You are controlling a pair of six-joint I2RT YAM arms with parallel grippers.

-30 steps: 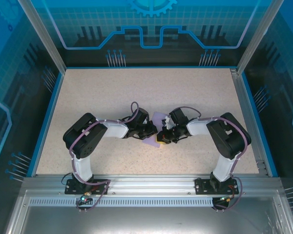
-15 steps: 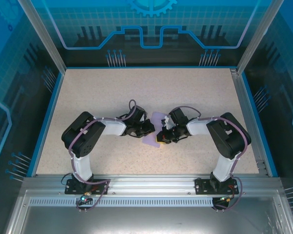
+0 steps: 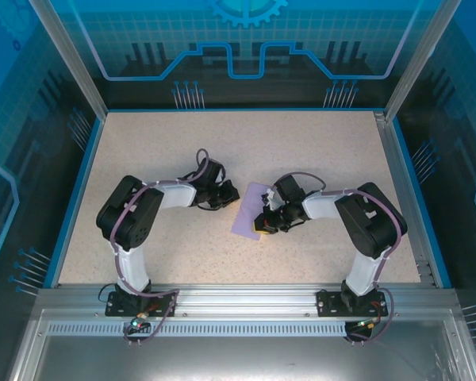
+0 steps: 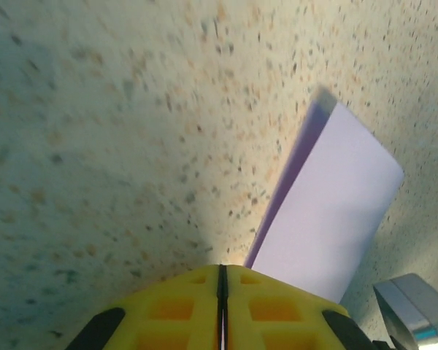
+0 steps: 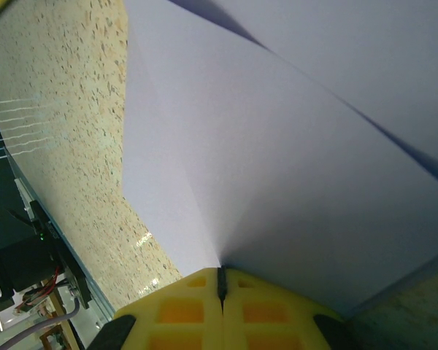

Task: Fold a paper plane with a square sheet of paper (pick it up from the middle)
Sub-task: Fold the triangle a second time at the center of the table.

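The pale lavender square sheet of paper [image 3: 249, 209] lies folded into a slanted oblong on the speckled table, between the two arms. My right gripper [image 3: 263, 228] is shut, its yellow tips [image 5: 220, 271] set against the paper's lower right part, where a crease [image 5: 177, 160] runs away from them. I cannot tell whether the tips pinch a layer or only press on it. My left gripper [image 3: 230, 199] is slightly open and empty, standing just left of the paper. In the left wrist view the sheet [image 4: 328, 211] lies ahead and to the right of the fingertips [image 4: 221, 270].
The table [image 3: 159, 143] is ringed by a blue rim and metal frame posts [image 3: 71, 63], with glass panels beyond. An aluminium rail [image 3: 246, 294] carrying both arm bases runs along the near edge. Bare tabletop lies behind and to both sides of the arms.
My left gripper has drawn back to the left, off the paper, and more of the sheet now shows. The right gripper and the paper have stayed in place.
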